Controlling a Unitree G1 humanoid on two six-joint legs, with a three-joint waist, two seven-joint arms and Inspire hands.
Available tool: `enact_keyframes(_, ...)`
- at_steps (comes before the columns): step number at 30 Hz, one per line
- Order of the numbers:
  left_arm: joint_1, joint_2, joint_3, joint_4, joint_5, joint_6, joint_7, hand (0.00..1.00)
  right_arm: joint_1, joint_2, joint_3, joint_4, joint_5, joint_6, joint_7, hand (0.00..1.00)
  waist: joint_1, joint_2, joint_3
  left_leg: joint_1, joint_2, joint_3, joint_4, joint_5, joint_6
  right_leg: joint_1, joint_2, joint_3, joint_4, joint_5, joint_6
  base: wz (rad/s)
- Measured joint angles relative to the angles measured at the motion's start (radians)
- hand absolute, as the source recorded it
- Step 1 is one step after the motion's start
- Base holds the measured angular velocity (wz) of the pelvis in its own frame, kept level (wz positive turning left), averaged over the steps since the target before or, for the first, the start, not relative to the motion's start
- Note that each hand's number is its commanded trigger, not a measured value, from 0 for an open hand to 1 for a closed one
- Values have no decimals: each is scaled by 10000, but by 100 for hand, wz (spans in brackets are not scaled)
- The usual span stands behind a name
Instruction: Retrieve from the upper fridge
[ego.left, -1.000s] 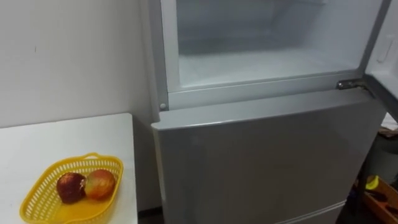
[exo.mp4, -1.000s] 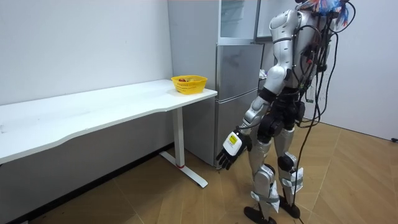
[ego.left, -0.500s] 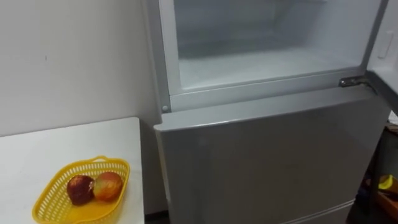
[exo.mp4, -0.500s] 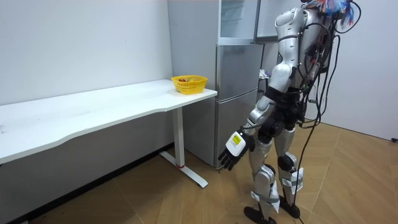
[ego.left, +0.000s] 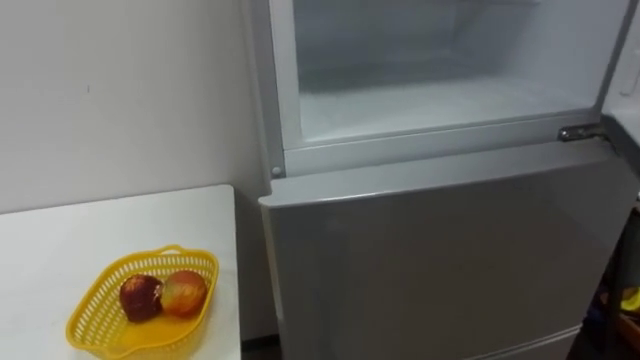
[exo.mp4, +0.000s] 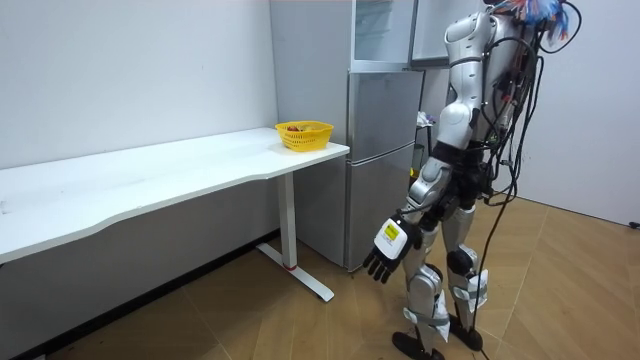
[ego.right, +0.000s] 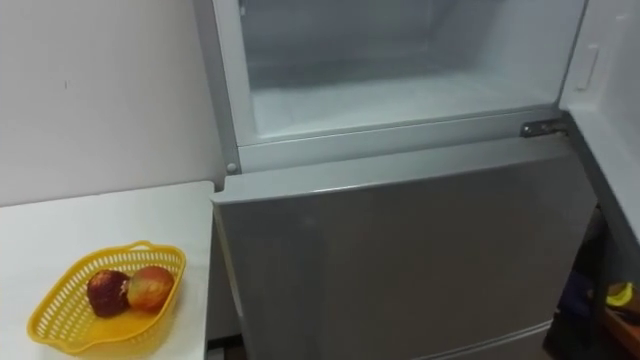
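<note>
The upper fridge compartment (ego.left: 440, 95) stands open right in front of me, and the part of its white shelf that I see is bare. Its door (ego.right: 610, 60) is swung out at the right edge. Below it the grey lower door (ego.left: 450, 250) is closed. In the room view I stand upright facing the fridge (exo.mp4: 385, 150). My left hand (exo.mp4: 390, 245) hangs low beside my thigh with relaxed fingers and holds nothing.
A white table (ego.left: 60, 240) stands left of the fridge against the wall. A yellow basket (ego.left: 95, 320) near its corner holds a dark red fruit (ego.left: 141, 297) and a red-yellow fruit (ego.left: 185, 293). Something yellow (ego.right: 622, 293) lies low behind the open door.
The eye view has shifted, so the fridge and basket sit further right in it. My left hand has swung slightly toward the room view's right.
</note>
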Motion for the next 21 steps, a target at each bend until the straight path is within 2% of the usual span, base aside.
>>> enact_keyframes(5,-126,-1,-12,2,1,-2,-171,0,-53,-1,264,-196,-193,-80,431,0,223,2,-6,-10,9,-13,90,-1,1,28,-4,-35,0,1,-1,1)
enact_keyframes(8,-163,0,-111,-3,6,27,-225,0,24,-4,761,-213,-1429,-65,787,0,237,45,-30,-13,38,-7,98,-2,-1,24,8,-57,7,17,-28,0)
enact_keyframes(10,-246,10,-223,2,9,80,-227,0,34,-12,1128,-218,-2648,50,1105,0,254,62,-39,-7,66,-3,109,-4,-6,33,33,-45,21,35,-53,0)
enact_keyframes(14,-346,47,-564,-99,129,340,-328,0,35,-152,2016,-190,-4029,317,1782,0,285,34,-40,40,92,-48,97,0,-22,50,57,-39,8,46,-72,-3)
enact_keyframes(17,-406,174,-886,-246,131,530,-417,0,34,-290,2405,58,-4592,678,2375,0,303,-177,-70,42,109,-15,101,12,-40,33,73,-42,-29,44,-74,0)
enact_keyframes(19,-438,295,-983,-278,137,669,-422,0,39,-369,2559,233,-4768,982,2834,0,320,-406,-61,52,120,-13,97,12,-47,47,88,-27,-95,53,-92,-5)
enact_keyframes(21,-468,419,-1079,-305,133,751,-459,0,41,-368,2707,306,-5063,1128,3131,0,342,-473,-94,43,132,5,95,3,-60,61,101,-1,-167,80,-114,-7)
